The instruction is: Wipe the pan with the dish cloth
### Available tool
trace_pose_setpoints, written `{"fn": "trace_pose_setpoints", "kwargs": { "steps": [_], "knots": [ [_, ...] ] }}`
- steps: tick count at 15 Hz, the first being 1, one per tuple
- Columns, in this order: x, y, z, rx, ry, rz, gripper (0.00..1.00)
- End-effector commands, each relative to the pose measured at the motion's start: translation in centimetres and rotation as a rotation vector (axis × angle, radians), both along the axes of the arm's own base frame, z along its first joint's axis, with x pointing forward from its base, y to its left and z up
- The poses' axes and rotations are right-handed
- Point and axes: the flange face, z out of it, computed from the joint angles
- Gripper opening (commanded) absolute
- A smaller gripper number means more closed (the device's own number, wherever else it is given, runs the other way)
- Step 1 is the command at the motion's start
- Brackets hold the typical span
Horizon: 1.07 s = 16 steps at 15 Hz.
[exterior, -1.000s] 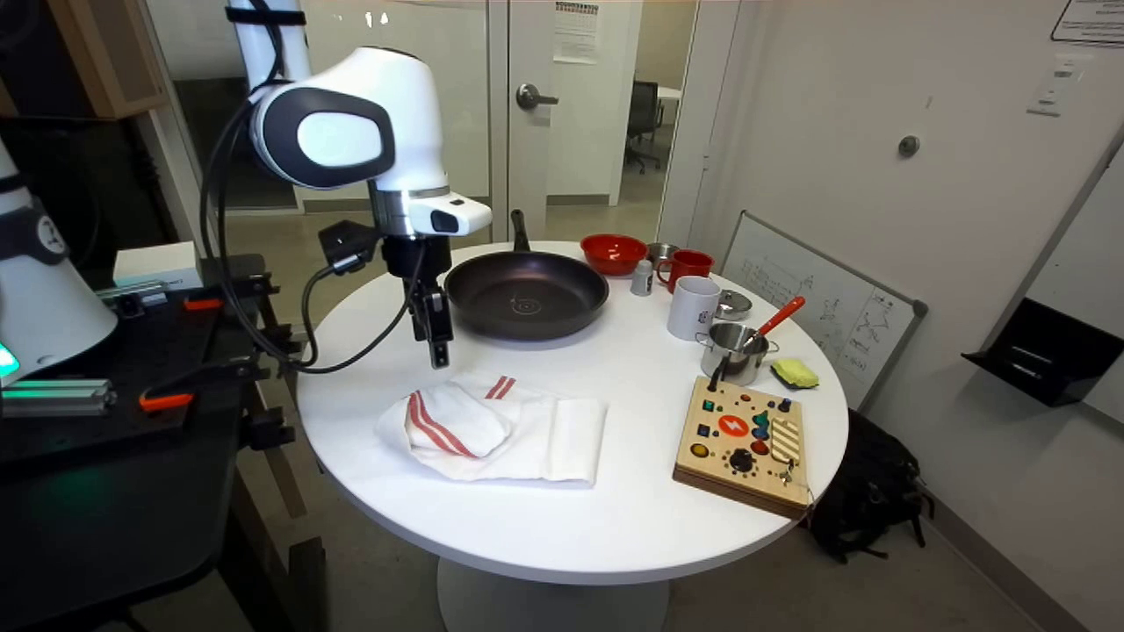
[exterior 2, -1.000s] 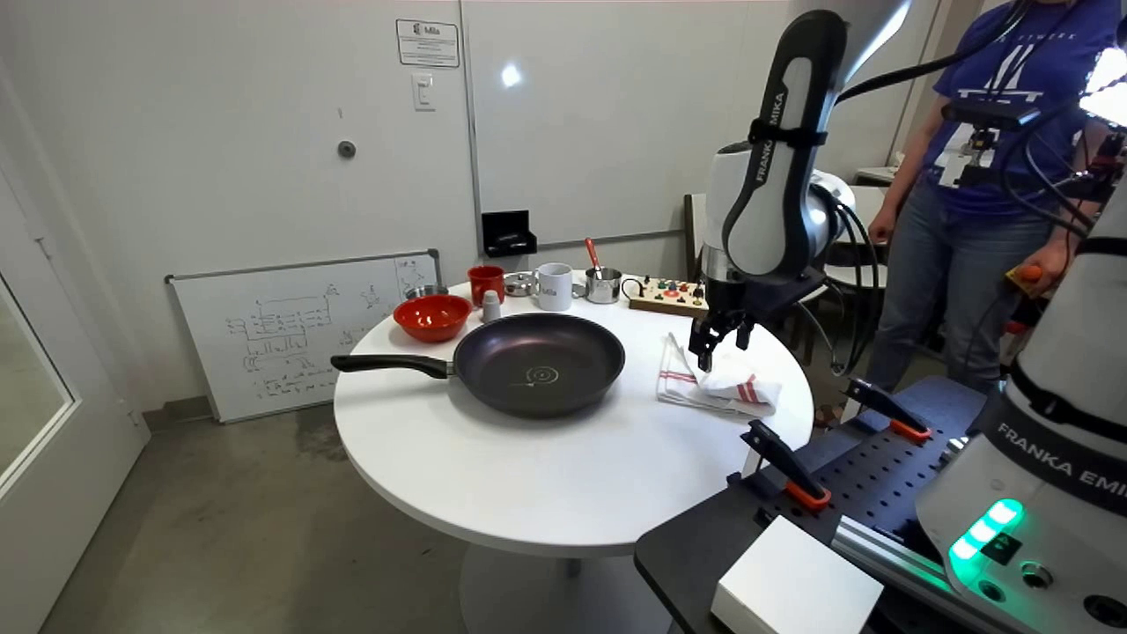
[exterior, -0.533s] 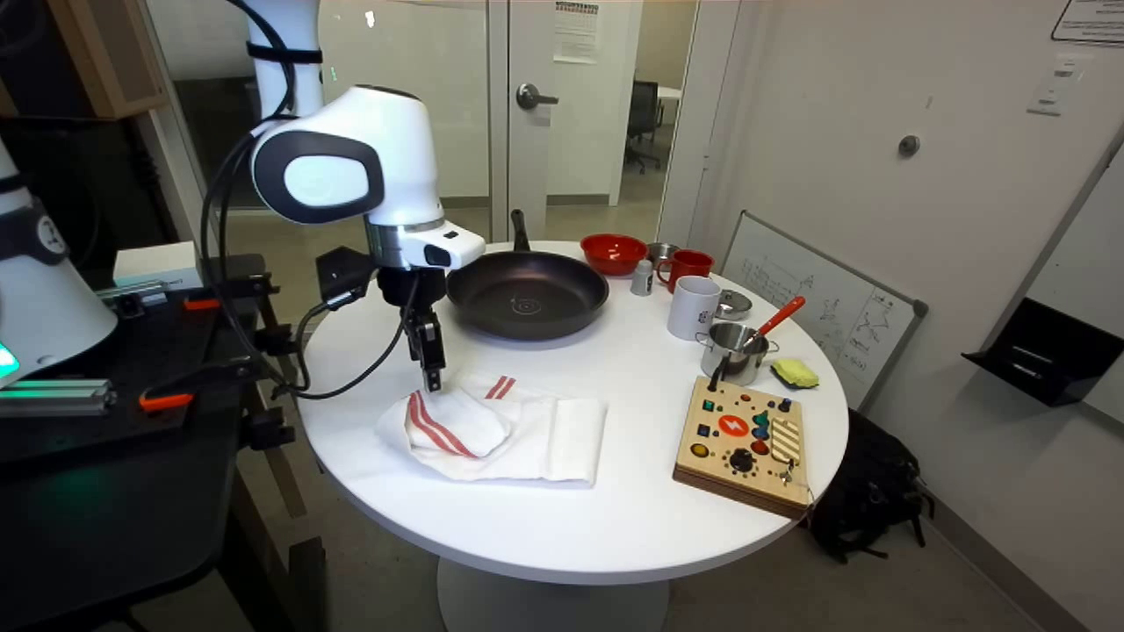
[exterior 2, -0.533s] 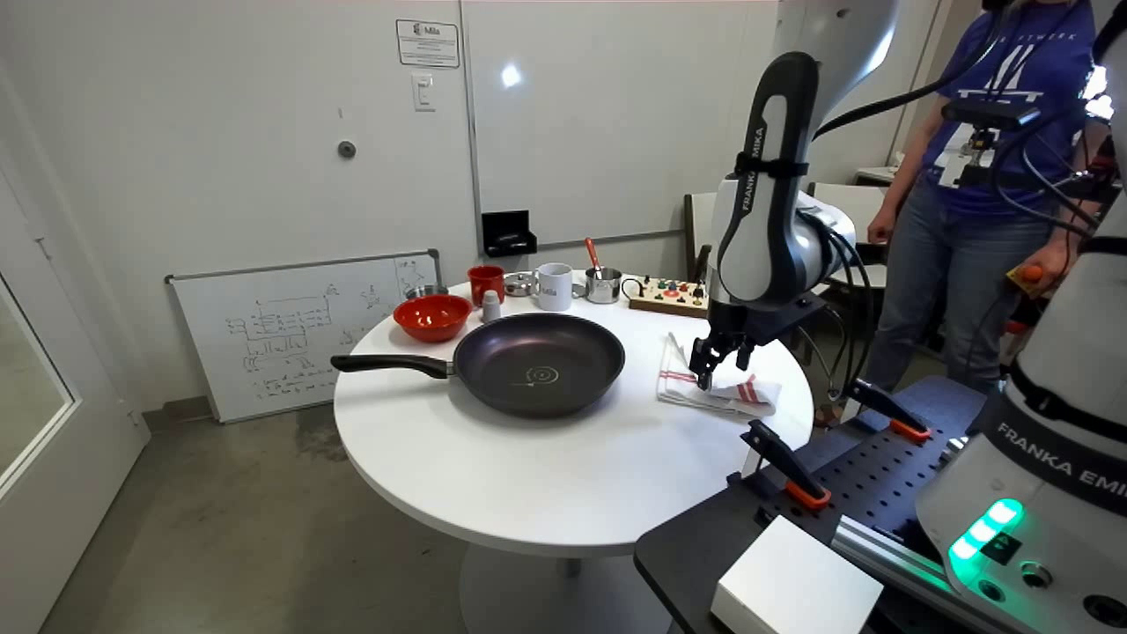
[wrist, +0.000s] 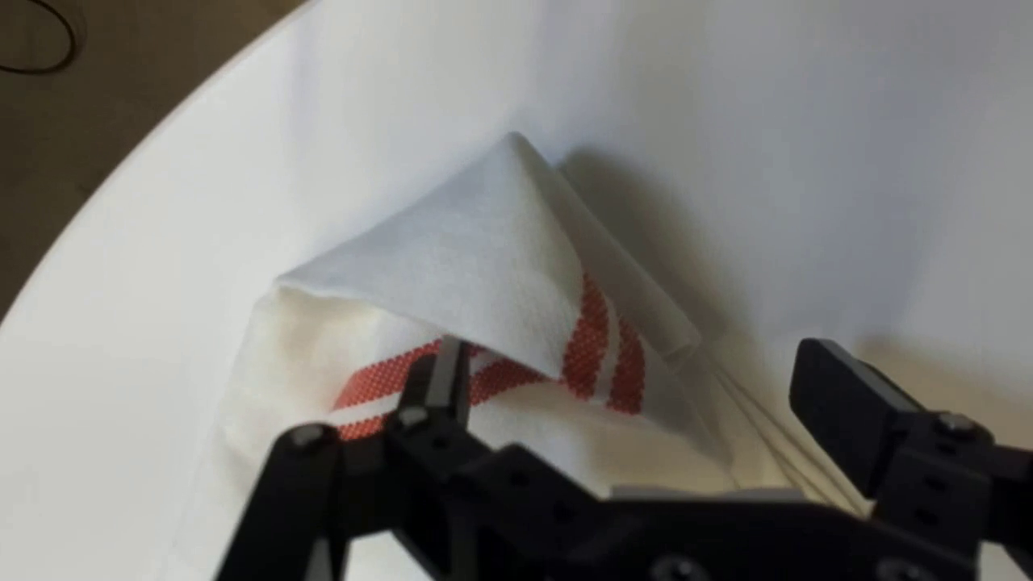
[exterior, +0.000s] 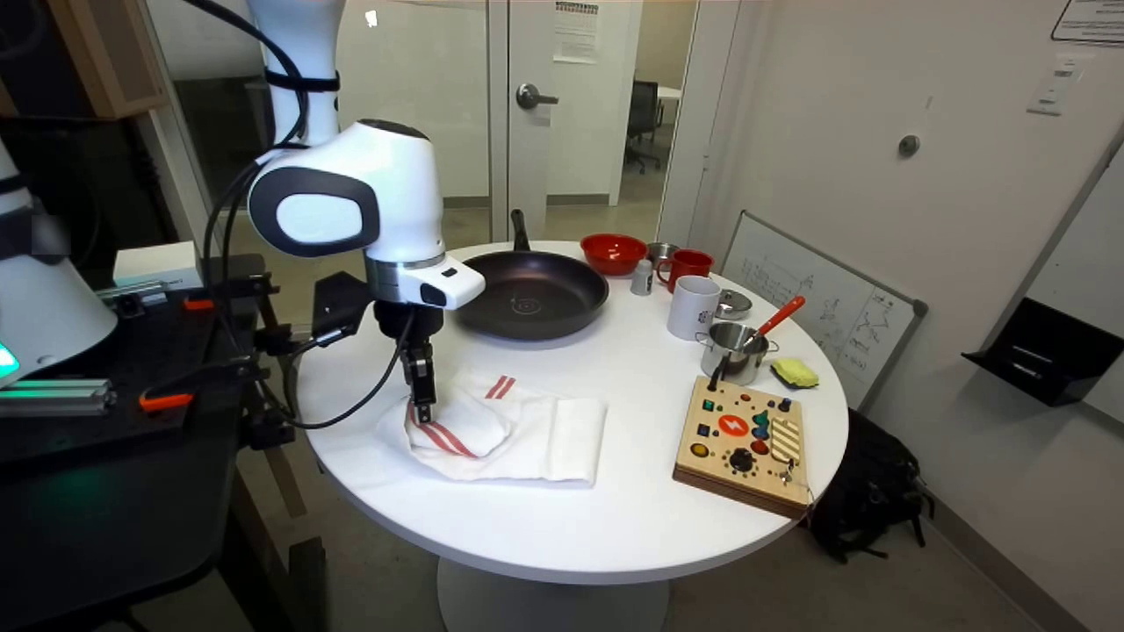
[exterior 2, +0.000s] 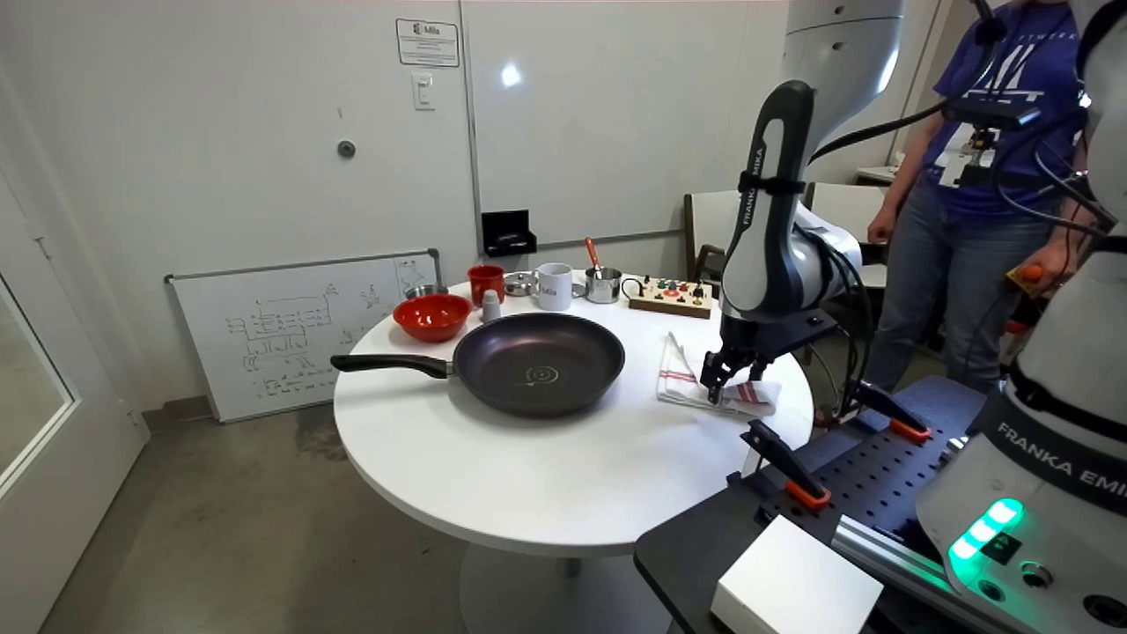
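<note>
Standing wide, tool [wrist: 633, 351] at dish cloth [exterior: 531, 443] fold | cloth near table [exterior: 492, 549] edge | table showing between cloth and pan [exterior 2: 539, 365]

On the table [exterior 2: 493, 480] the black pan [exterior 2: 539, 365] sits upright, apart from the loosely folded, red-striped white dish cloth [exterior: 520, 443].

Legible markings
"FRANKA EMI" — rounded white robot base [exterior 2: 1048, 493]; "Mila" — rectangular white wall sign [exterior 2: 428, 43], cylindrical white mug [exterior 2: 555, 287].
</note>
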Motion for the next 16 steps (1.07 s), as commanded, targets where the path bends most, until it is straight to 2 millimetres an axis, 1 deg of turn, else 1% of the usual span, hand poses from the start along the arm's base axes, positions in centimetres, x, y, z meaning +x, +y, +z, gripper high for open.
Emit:
{"fn": "trace_pose_setpoints", "kwargs": {
  "steps": [1,5,10,11,12,16],
  "knots": [
    [0.0,-0.8,-0.5,0.017,-0.039,-0.008,1.00],
    [-0.3,-0.7,-1.3,0.050,-0.042,0.002,1.00],
    [-0.5,-0.5,-2.9,0.074,-0.018,0.020,1.00],
    [-0.3,-0.4,-3.4,0.075,-0.014,0.024,0.91],
    [-0.3,-0.3,-3.8,0.076,-0.007,0.030,0.72],
    [0.2,0.0,-4.8,0.084,0.003,0.043,0.43]
  ]
}}
